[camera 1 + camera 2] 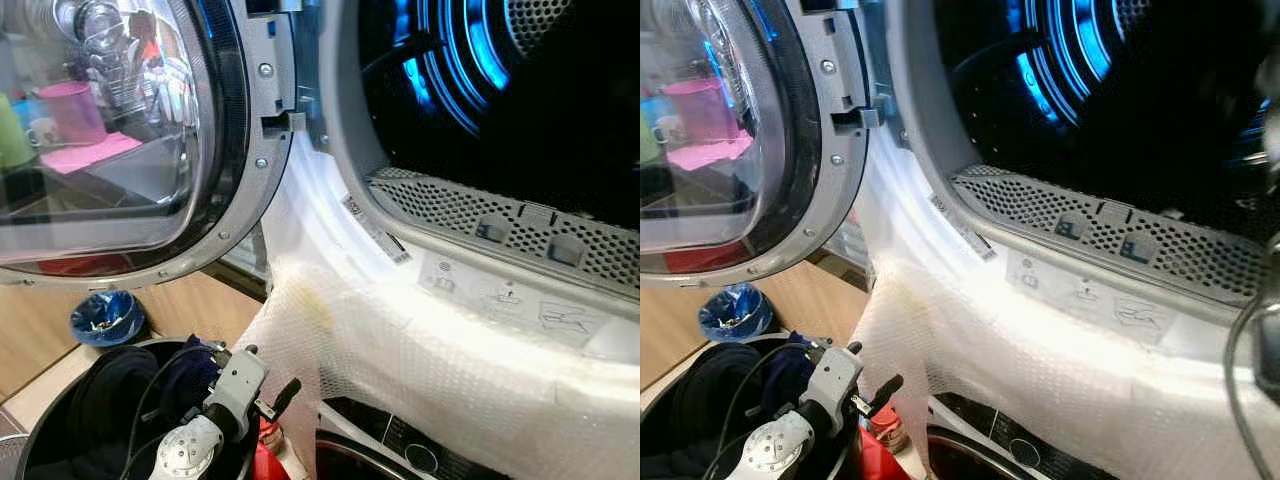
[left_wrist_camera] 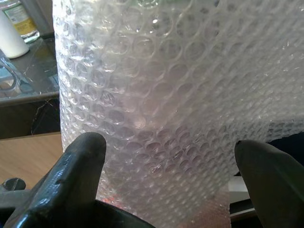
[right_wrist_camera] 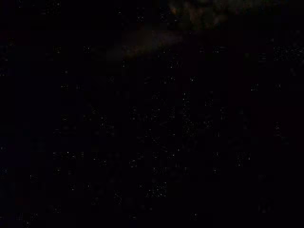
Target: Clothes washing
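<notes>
The machine's round glass door [image 1: 215, 150] stands swung open to the left. Its drum [image 1: 540, 110] is dark inside, with blue light on the back wall. Bubble wrap [image 1: 400, 350] is draped over the lower front rim and hangs down. Below left stands a black basket [image 1: 35, 425] holding dark clothes [image 1: 105, 395]. My left gripper [image 1: 275, 400] hovers over the basket's right side, close to the hanging wrap; in the left wrist view its fingers [image 2: 80, 156] are apart with the wrap showing between them. My right arm [image 1: 1265, 340] shows blurred at the right edge by the drum mouth.
A perforated grey filter strip [image 1: 520, 225] runs along the bottom of the drum opening. A small bin with a blue bag [image 1: 105, 318] sits by the wooden cabinet front behind the basket. Something red [image 1: 268, 455] lies beside the basket. The right wrist view is almost black.
</notes>
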Motion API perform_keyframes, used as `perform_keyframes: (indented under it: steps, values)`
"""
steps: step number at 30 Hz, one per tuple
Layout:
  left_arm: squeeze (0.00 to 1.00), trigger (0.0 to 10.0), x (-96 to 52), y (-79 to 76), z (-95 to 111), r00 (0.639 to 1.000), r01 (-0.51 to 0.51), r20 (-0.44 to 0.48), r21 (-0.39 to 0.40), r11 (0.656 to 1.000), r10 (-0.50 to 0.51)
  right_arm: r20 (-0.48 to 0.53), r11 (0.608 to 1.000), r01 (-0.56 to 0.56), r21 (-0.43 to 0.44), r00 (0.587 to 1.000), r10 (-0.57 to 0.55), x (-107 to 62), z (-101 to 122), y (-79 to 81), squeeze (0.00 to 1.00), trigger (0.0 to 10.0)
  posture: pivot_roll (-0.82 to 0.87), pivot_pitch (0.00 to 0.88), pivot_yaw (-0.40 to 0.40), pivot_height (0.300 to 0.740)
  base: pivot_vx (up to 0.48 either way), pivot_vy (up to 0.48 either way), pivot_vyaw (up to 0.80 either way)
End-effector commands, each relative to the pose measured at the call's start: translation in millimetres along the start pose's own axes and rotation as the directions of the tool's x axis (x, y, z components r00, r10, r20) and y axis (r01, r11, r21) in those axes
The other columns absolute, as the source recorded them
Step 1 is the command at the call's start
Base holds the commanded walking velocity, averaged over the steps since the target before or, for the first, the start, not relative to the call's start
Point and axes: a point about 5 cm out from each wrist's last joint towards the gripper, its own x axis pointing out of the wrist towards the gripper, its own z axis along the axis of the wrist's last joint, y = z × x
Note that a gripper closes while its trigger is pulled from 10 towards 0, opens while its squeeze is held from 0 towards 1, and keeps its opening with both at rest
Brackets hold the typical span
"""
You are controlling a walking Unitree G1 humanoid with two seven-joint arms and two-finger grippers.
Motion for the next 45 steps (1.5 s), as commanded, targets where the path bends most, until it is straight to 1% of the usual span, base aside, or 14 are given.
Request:
perform_keyframes:
  steps: [1,6,9,13,20,22,25,27,28,31,33,36,40,45]
  values:
    - [0.0,10.0,-0.7,-8.7,-5,0.998,0.046,-0.033,-0.001,0.999,-0.046,-0.005,0.988,-0.14,-0.061,0.99,0.14,-0.3,-1,17.9,0.0,10.0,-0.04,0.037,0.03,0.74,0.0,0.0,0.0]
    - [0.0,10.0,0.1,-8.9,-5,0.998,0.05,-0.032,0.001,0.999,-0.05,0.11,0.981,0.185,0.053,0.976,-0.19,-2.2,22,-30.6,0.0,10.0,-0.04,0.038,0.035,0.74,0.0,0.0,0.0]
    - [0.0,10.0,0.7,-9.3,-4,0.998,0.05,-0.028,0.002,0.999,-0.05,0.041,0.769,0.537,0.347,0.811,-0.584,-19.4,26,-100.9,0.0,10.0,-0.04,0.04,0.034,0.74,0.0,0.0,0.0]
    - [0.0,10.0,0.4,-9.6,-4,0.998,0.05,-0.03,0.0,0.999,-0.05,-0.115,0.735,0.451,0.506,0.88,-0.461,-13.4,1,-82.9,0.0,10.0,-0.04,0.04,0.034,0.74,0.0,0.0,0.0]
    - [0.0,10.0,-1.3,-9.3,-5,0.998,0.055,-0.035,0.0,0.998,-0.055,-0.13,0.229,0.113,0.967,0.99,0.061,-4.0,-2,4.6,0.0,10.0,-0.03,0.049,0.04,0.74,0.0,0.0,0.0]
    - [0.0,10.0,-1.8,-8.1,-5,0.998,0.053,-0.035,0.0,0.999,-0.053,-0.087,0.197,0.067,0.978,0.992,0.093,-9.3,9,12.2,0.0,10.0,-0.03,0.051,0.043,0.74,0.0,0.0,0.0]
    - [0.0,10.0,-2.4,-7.4,-5,0.998,0.054,-0.038,0.002,0.999,-0.054,-0.046,0.294,0.022,0.955,0.996,0.077,-17.6,19,9.0,0.0,10.0,-0.03,0.051,0.043,0.74,0.0,0.0,0.0]
    - [0.0,10.0,-2.7,-7.2,-5,0.998,0.056,-0.04,0.002,0.998,-0.056,0.044,0.621,-0.045,0.783,0.999,0.016,-30.4,26,0.0,0.0,10.0,-0.03,0.052,0.043,0.74,0.0,0.0,0.0]
    - [0.0,10.0,-2.9,-7.2,-5,0.998,0.057,-0.041,0.003,0.998,-0.057,0.073,0.659,-0.063,0.75,0.997,0.012,-36.8,29,-2.3,0.0,10.0,-0.03,0.052,0.043,0.74,0.0,0.0,0.0]
    - [0.0,10.0,-3.0,-7.4,-6,0.998,0.057,-0.042,0.002,0.998,-0.057,0.1,0.546,-0.058,0.836,0.994,-0.048,-48.2,32,-21.9,0.0,10.0,-0.03,0.052,0.043,0.74,0.0,0.0,0.0]
    - [0.0,10.0,-3.1,-7.6,-5,0.998,0.057,-0.042,0.0,0.998,-0.057,0.086,0.282,-0.041,0.958,0.985,-0.15,-68.2,26,-61.1,0.0,10.0,-0.03,0.052,0.043,0.74,0.0,0.0,0.0]
    - [0.0,10.0,-2.2,-7.9,-5,0.997,0.06,-0.043,-0.002,0.998,-0.06,0.024,0.442,0.06,0.895,0.983,-0.182,-83.5,11,-58.6,0.0,10.0,-0.04,0.053,0.045,0.74,0.0,0.0,0.0]
    - [0.0,10.0,-1.9,-7.6,-5,0.997,0.066,-0.043,-0.001,0.998,-0.066,-0.006,0.397,0.062,0.916,0.99,-0.141,-92.2,-1,-37.9,0.0,10.0,-0.03,0.053,0.052,0.74,0.0,0.0,0.0]
    - [0.0,10.0,-1.0,-5.9,-4,0.997,0.066,-0.042,0.006,0.998,-0.066,-0.036,0.524,0.068,0.849,0.997,-0.071,-93.4,-8,-20.4,0.0,10.0,-0.03,0.051,0.053,0.74,0.0,0.0,0.0]
